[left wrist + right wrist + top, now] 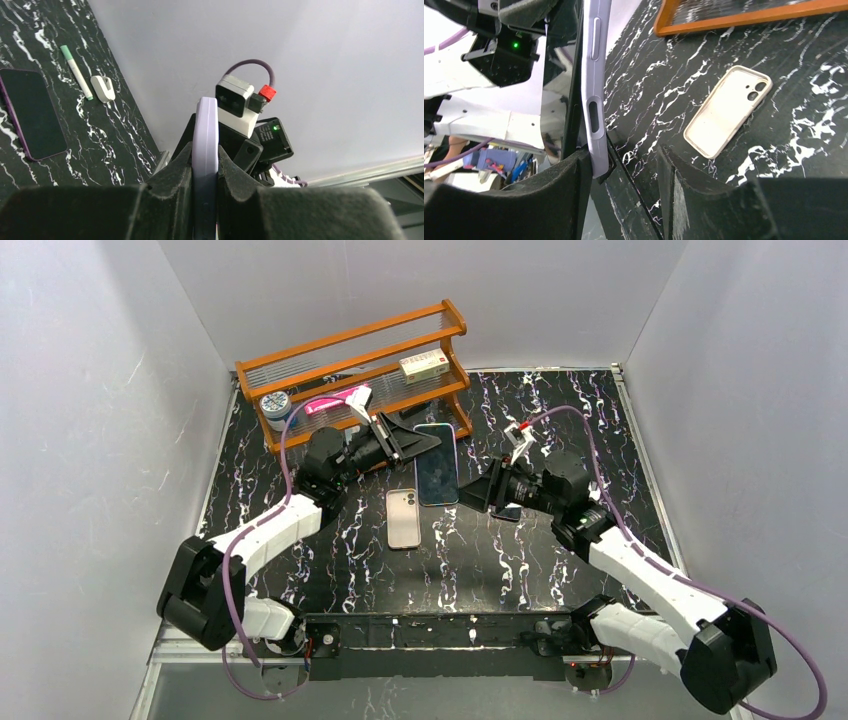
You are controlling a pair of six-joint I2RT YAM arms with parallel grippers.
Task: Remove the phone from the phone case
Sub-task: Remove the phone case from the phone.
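Note:
A phone [437,468] sits in a lavender phone case [206,130] and is held on edge above the table's middle. My left gripper [205,150] is shut on the case's rim from the far-left side [408,440]. In the right wrist view the case's side [594,85] with its buttons runs upward, and the phone's glossy screen [555,107] faces left. My right gripper [624,160] is open at the case's lower corner. The corner rests against its left finger [574,175], while the right finger [684,185] stands clear. In the top view this gripper [478,490] is just right of the phone.
A beige empty case [403,518] lies flat near the middle, seen also as the beige case [728,117]. A dark purple phone [30,112], a green pen [75,72] and a white clip [102,88] lie on the table. An orange rack [350,350] stands at the back.

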